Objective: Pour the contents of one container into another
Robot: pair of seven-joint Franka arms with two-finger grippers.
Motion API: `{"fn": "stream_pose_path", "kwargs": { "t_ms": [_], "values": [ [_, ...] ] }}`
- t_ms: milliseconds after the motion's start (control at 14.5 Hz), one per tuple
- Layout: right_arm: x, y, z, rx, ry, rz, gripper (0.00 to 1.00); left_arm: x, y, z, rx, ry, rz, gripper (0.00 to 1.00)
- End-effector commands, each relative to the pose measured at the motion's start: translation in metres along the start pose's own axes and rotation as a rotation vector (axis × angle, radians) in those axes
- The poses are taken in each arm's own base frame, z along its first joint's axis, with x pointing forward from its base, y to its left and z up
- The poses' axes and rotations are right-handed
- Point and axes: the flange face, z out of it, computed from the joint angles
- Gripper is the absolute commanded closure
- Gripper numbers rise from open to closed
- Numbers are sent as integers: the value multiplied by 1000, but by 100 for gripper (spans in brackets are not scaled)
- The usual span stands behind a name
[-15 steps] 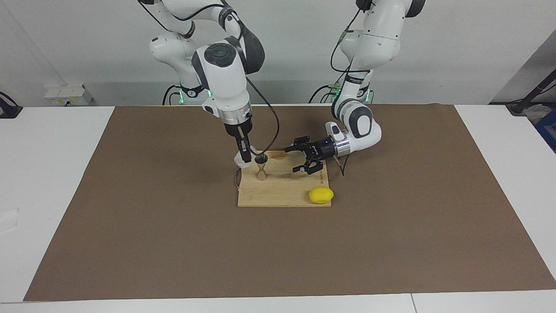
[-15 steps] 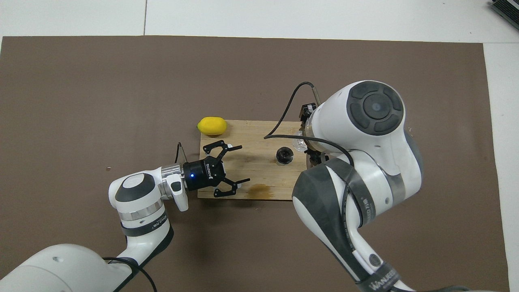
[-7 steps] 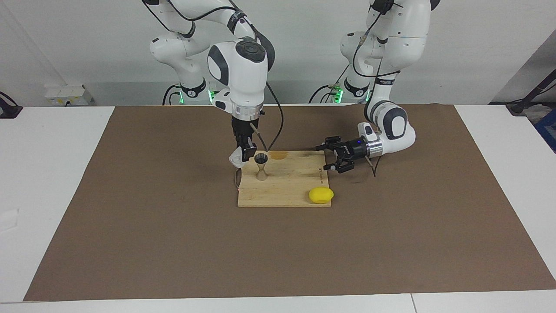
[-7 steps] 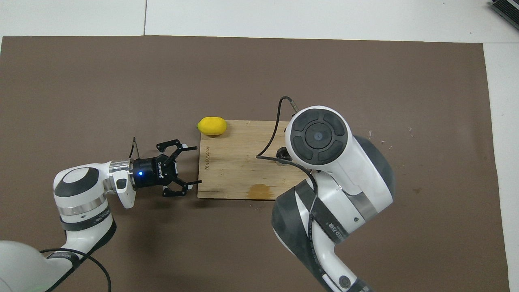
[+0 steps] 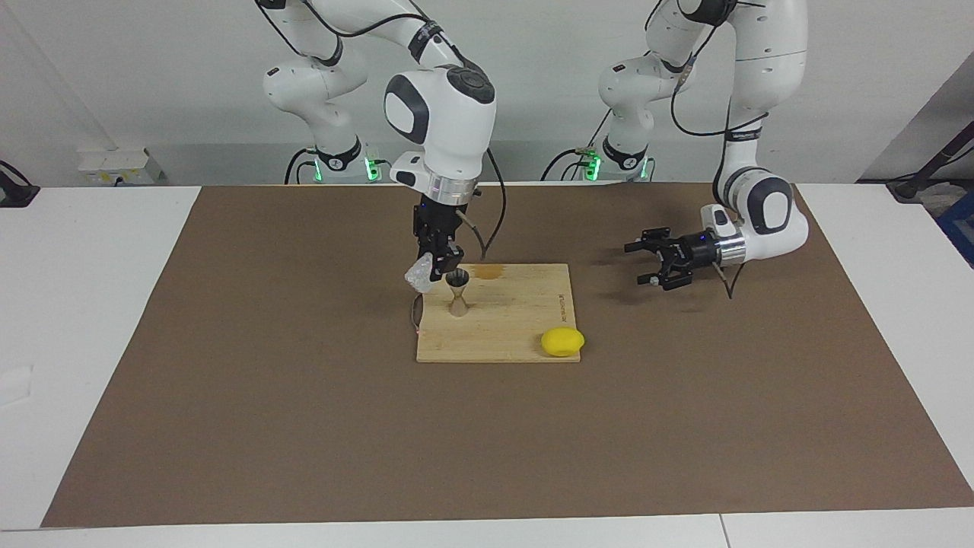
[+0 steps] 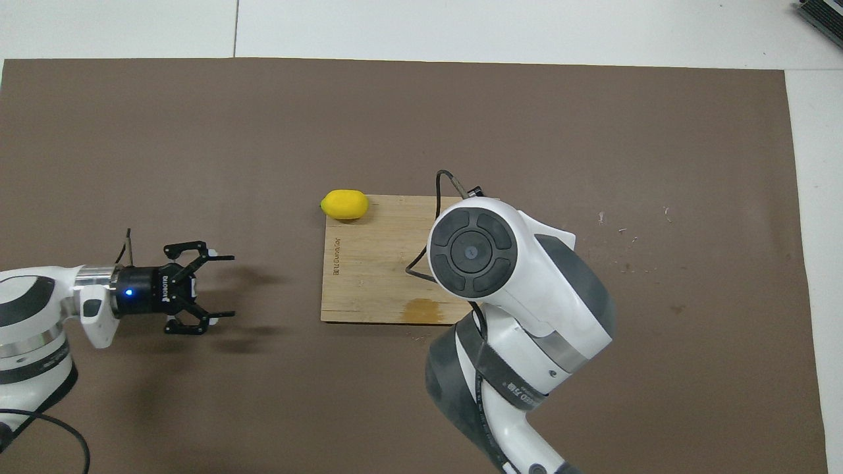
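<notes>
The clear cup (image 5: 419, 277) sits clamped in the right pincer (image 5: 440, 266), tilted over beside the mouth of the metal jigger (image 5: 457, 293), which stands upright on the wooden board (image 5: 510, 335) near the edge toward the right arm's end of the worktop. The cup hangs just above that board edge, its body leaning out from the pincer while the pincer's black fingers close on it from above. The right arm comes down from its base in a high arch, its wrist pointing almost straight down over the jigger; in the overhead view its big white joint hides the cup and jigger entirely.

The left pincer (image 5: 648, 264) hovers low over the brown mat (image 5: 304, 426), well apart from the board, toward the left arm's end of the worktop. Its fingers are spread wide and hold nothing. The left forearm lies nearly level, the pincer pointing sideways toward the board.

A lemon (image 5: 562, 342) lies on the board's corner farther from the robots.
</notes>
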Motion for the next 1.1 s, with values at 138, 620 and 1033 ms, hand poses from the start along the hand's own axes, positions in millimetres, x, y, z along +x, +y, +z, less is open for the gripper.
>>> {"fn": "stream_pose_path", "kwargs": {
  "t_ms": [138,620,1033],
  "values": [
    [-18,15,7,58,64,-4,76,20,-28,-102,-124,-157,-1,0],
    [-29,32,15,117,111,-14,76,74,-60,-174,-260,-418,-72,0],
    [-41,35,12,135,132,-45,77,135,-93,-120,-317,-725,-63,0]
  ]
}}
